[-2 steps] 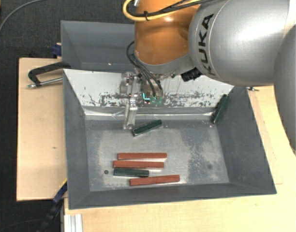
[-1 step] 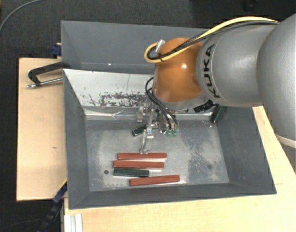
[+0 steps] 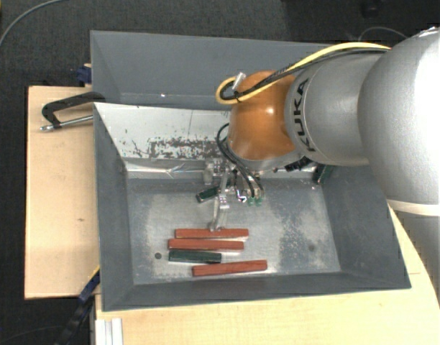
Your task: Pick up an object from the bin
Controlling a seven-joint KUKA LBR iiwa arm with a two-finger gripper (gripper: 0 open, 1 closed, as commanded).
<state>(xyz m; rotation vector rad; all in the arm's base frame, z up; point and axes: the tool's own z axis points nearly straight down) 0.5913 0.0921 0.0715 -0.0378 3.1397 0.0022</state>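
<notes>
Camera view: pincer low in bin, its tip just above the topmost red-brown stick at front-centre floor. Wide or narrow: cannot tell, its parts overlap. Three more sticks lie parallel below.

The arm stands at the right of the frame as thick, rounded silver-grey segments, with a pale cream band at a joint near the right edge. Dark KUKA lettering runs down the link nearest the wrist. A glossy orange cover (dome-shaped, rather like a helmet) caps the wrist, and a yellow cable arcs over it, ending in a loop. Below, the gripper is slim bare metal with black wires and small green parts.
</notes>
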